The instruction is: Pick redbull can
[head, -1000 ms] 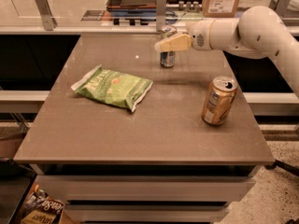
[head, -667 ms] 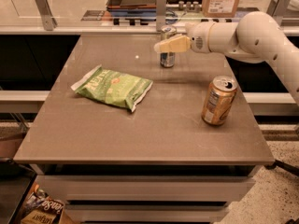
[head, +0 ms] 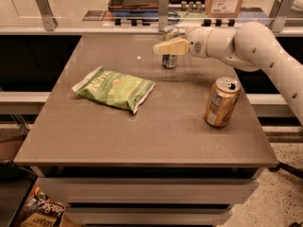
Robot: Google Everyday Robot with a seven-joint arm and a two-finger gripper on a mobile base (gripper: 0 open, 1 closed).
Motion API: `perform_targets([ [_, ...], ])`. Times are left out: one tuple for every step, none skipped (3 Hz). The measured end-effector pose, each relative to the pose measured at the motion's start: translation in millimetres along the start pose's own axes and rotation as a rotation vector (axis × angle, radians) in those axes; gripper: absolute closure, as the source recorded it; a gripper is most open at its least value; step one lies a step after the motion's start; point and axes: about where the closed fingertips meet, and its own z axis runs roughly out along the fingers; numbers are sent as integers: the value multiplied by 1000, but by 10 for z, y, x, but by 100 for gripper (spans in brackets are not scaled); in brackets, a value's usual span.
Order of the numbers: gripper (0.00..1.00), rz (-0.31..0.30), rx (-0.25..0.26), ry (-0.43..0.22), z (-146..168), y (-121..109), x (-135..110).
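The redbull can [head: 169, 62] is a slim silver and blue can standing upright at the far middle of the brown table [head: 142, 131]. My gripper [head: 165, 47] reaches in from the right on a white arm [head: 246, 44] and sits at the can's upper half, its cream tip crossing in front of the can. The middle of the can is hidden behind it; the metallic top and the base show.
A wider gold can [head: 221, 102] stands upright near the table's right edge, below the arm. A green chip bag [head: 115, 87] lies left of centre. A railing, a dark tray and a cardboard box [head: 226, 0] stand behind the table's far edge.
The gripper has shifted slightly left and down at the redbull can, and the arm has swung with it. The can, the gold can and the bag have not moved.
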Motion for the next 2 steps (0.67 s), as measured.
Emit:
perform_targets([
  [18,0,-5,0,29,22,0],
  [41,0,-9,0,53,41,2],
])
